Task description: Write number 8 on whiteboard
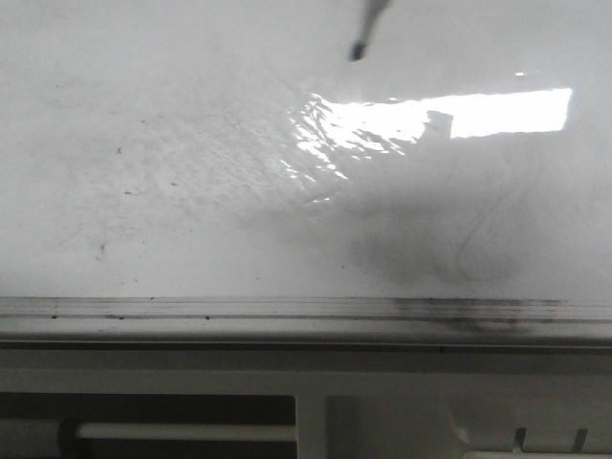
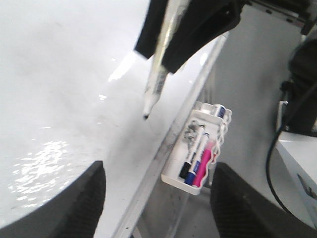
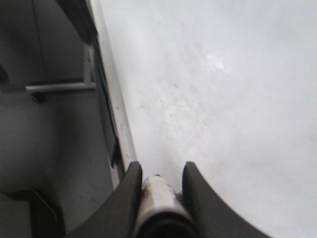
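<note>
The whiteboard (image 1: pixel 191 143) is glossy white, with grey smudges and a bright reflection (image 1: pixel 478 113). No black number 8 shows on it, only faint erased curls at the lower right. My right gripper (image 3: pixel 161 171) is shut on a white marker (image 3: pixel 157 191). In the left wrist view this gripper (image 2: pixel 183 29) holds the marker (image 2: pixel 157 79) with its black tip pointing down at the board (image 2: pixel 59 99). The tip also shows in the front view (image 1: pixel 357 50). I cannot tell whether it touches the board. My left gripper (image 2: pixel 159 168) is open and empty beside the board's edge.
The board's metal-edged frame (image 1: pixel 287 308) runs along its lower side, with a white shelf with slots (image 1: pixel 402 411) below it. A white marker tray (image 2: pixel 174 179) with black, blue and pink markers hangs by the frame. Cables and a white box (image 2: pixel 297 158) lie beyond it.
</note>
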`<state>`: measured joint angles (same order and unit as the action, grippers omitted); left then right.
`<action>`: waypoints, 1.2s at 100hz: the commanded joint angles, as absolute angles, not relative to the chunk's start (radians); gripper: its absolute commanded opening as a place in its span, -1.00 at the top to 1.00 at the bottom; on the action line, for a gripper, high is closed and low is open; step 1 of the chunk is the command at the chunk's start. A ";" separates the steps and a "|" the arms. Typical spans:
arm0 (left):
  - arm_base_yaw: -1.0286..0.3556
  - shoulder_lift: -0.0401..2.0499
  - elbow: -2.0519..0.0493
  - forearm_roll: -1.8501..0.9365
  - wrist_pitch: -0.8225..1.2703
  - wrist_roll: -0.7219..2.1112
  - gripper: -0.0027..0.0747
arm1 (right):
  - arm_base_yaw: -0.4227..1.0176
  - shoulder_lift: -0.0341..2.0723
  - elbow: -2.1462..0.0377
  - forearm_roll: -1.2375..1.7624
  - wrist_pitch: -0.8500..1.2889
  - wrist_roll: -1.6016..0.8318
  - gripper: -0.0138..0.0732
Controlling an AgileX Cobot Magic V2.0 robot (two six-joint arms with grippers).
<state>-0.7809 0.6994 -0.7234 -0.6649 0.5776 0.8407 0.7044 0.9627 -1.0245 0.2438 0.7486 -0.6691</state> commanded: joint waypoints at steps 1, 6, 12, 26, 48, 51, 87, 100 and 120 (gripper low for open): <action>-0.729 0.611 -0.724 -0.630 0.525 0.747 -0.13 | 0.697 0.919 -1.122 0.007 0.817 -0.443 0.77; -0.695 0.572 -0.703 -0.608 0.514 0.704 -0.09 | 0.697 0.899 -1.146 -0.057 0.807 -0.301 0.77; -0.654 0.534 -0.675 -0.602 0.496 0.678 -0.04 | 0.697 0.862 -1.135 -0.061 0.723 -0.128 0.77; -0.578 0.493 -0.613 -0.655 0.424 0.678 0.14 | 0.730 0.778 -0.959 -0.076 0.409 -0.039 0.77; -0.535 0.493 -0.579 -0.769 0.397 0.678 0.56 | 0.722 0.782 -0.670 -0.335 0.106 -0.039 0.77; -0.535 0.493 -0.579 -0.769 0.397 0.678 0.62 | 0.715 0.790 -0.670 -0.338 0.106 -0.039 0.77; -0.537 0.493 -0.579 -0.769 0.395 0.680 0.98 | 0.559 0.846 -0.688 -0.342 -0.034 -0.039 0.77; -0.537 0.493 -0.579 -0.769 0.395 0.680 0.98 | 0.532 0.869 -0.688 -0.342 -0.029 -0.039 0.77; -0.537 0.493 -0.579 -0.769 0.395 0.680 0.98 | 0.532 0.924 -0.688 -0.332 0.009 -0.039 0.78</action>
